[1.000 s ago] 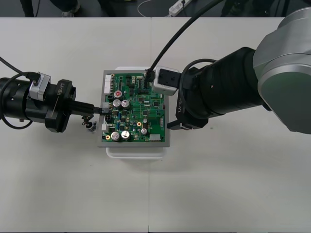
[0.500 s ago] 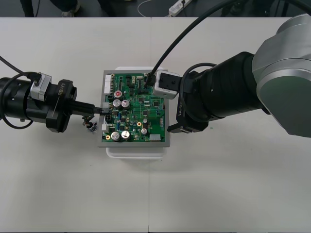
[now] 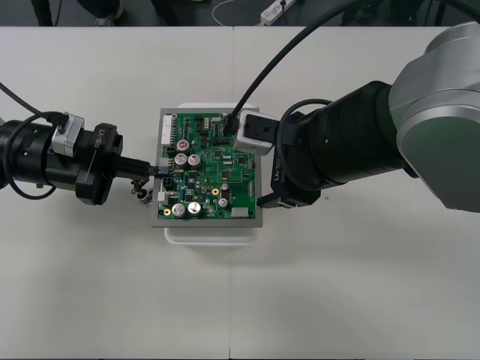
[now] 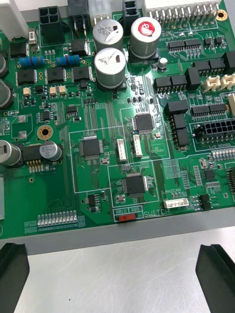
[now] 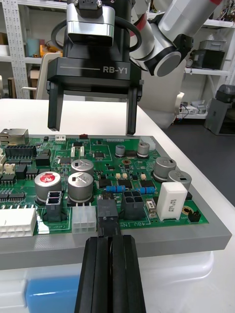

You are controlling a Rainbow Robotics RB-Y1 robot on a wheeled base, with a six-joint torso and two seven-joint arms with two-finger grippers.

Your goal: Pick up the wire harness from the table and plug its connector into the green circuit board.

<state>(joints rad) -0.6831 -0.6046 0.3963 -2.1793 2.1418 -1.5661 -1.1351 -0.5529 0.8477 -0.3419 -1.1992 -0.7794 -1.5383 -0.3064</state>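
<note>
You have a plain, pale tabletop in front of you, evenly lit — a thin seam runs from its near edge to its far edge, about midway across. Beyond the far edge you see a strip of dark floor — a white power strip lies on it.

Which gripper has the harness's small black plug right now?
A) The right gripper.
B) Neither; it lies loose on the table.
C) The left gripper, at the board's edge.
C: the left gripper has its jaws closed on the small black plug at the left edge of the green circuit board, while the right gripper has its jaws wide apart, empty, at the opposite edge.
</note>
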